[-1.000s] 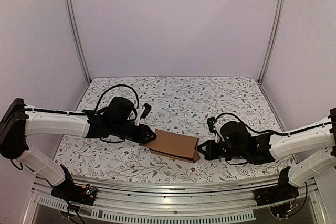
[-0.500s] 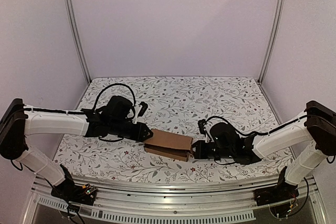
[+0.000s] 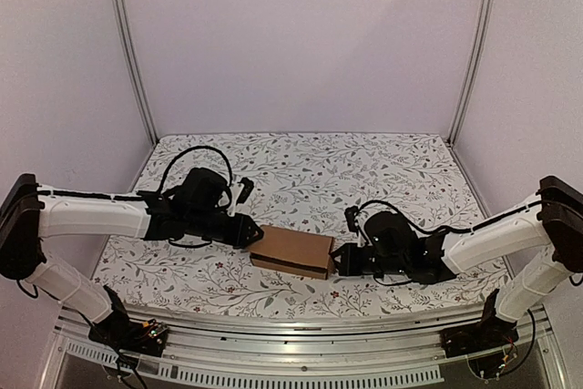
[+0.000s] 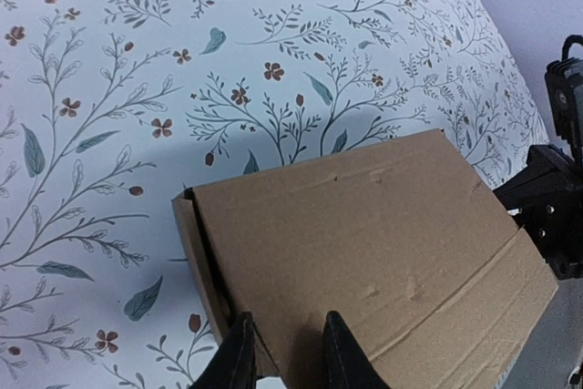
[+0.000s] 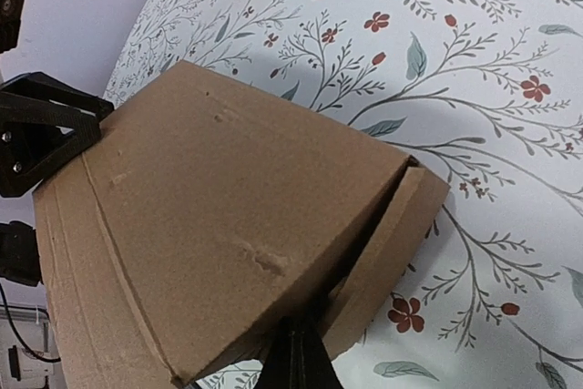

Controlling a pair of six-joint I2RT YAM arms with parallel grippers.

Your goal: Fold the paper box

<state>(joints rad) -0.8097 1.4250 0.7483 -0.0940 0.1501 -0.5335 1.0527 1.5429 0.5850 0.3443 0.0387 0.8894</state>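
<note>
The paper box [image 3: 291, 250] is a plain brown oblong carton lying on the flowered table between both arms. My left gripper [image 3: 250, 234] is at its left end. In the left wrist view the box [image 4: 364, 243] fills the lower half, and the left gripper [image 4: 284, 353] grips its near edge, with one finger [image 4: 235, 357] in the slot by the end flap and the other on the top panel. My right gripper [image 3: 335, 260] is shut, and its joined tips [image 5: 296, 353] press into the gap beside the loose end flap [image 5: 392, 261] of the box [image 5: 209, 225].
The flowered cloth [image 3: 310, 170] covers the table, which is enclosed by pale walls with metal posts [image 3: 127, 43] at the back corners. A metal rail [image 3: 291, 353] runs along the near edge. Black cables loop above both wrists.
My right gripper has slid left against the box's right end. The box and my left gripper have shifted slightly left, and the box lies flatter.
</note>
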